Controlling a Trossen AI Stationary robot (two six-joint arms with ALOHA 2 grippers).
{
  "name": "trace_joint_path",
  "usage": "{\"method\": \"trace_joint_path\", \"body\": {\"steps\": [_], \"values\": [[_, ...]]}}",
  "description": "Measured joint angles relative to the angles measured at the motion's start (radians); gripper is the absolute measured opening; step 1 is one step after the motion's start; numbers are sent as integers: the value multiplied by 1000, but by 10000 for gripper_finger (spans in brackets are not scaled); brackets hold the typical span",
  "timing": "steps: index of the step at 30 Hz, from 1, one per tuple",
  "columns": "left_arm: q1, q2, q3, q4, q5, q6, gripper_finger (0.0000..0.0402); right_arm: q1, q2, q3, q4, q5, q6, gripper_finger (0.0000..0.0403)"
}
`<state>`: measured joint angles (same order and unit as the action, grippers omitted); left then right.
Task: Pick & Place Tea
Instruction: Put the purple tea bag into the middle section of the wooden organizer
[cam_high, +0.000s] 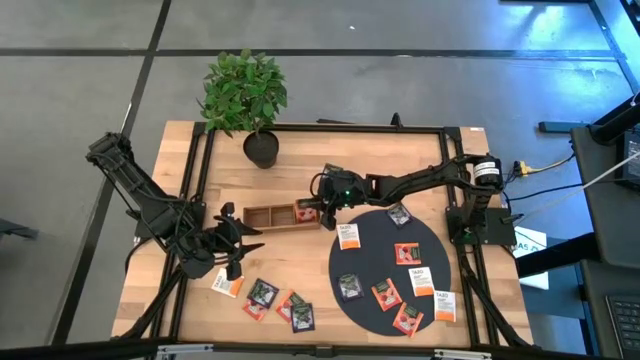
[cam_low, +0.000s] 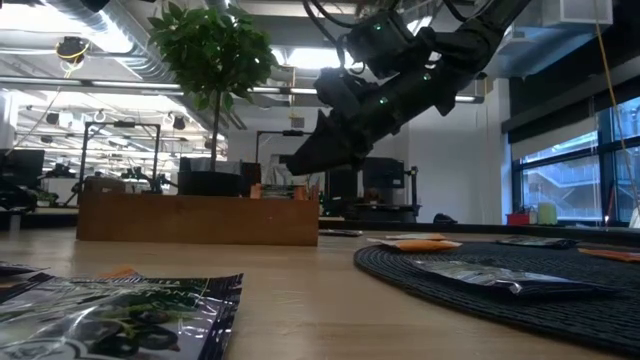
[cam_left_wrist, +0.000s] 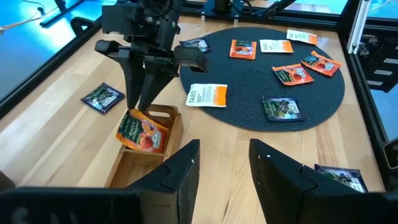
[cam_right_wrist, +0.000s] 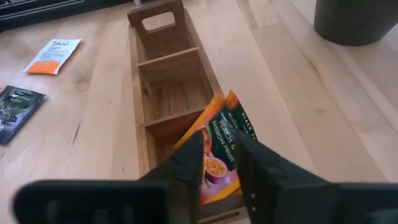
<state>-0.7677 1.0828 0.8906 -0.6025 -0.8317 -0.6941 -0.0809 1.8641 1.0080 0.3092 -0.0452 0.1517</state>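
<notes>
From above, you see your right gripper (cam_high: 322, 208) over the end compartment of the wooden tray (cam_high: 268, 216) nearest the black mat (cam_high: 385, 300); the left gripper (cam_high: 240, 245) waits just beside the tray, fingers apart and empty. In the left wrist view, an orange tea sachet (cam_left_wrist: 142, 132) stands tilted in that compartment. In the right wrist view, the fingers (cam_right_wrist: 186, 163) straddle it, slightly parted; whether they grip it, you cannot tell.
</notes>
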Motion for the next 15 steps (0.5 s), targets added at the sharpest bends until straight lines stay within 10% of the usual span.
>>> {"method": "trace_joint_path", "body": {"steps": [15], "values": [[0, 0, 0, 37, 23, -101, 135, 19, -59, 202, -4, -258, 10, 165]]}}
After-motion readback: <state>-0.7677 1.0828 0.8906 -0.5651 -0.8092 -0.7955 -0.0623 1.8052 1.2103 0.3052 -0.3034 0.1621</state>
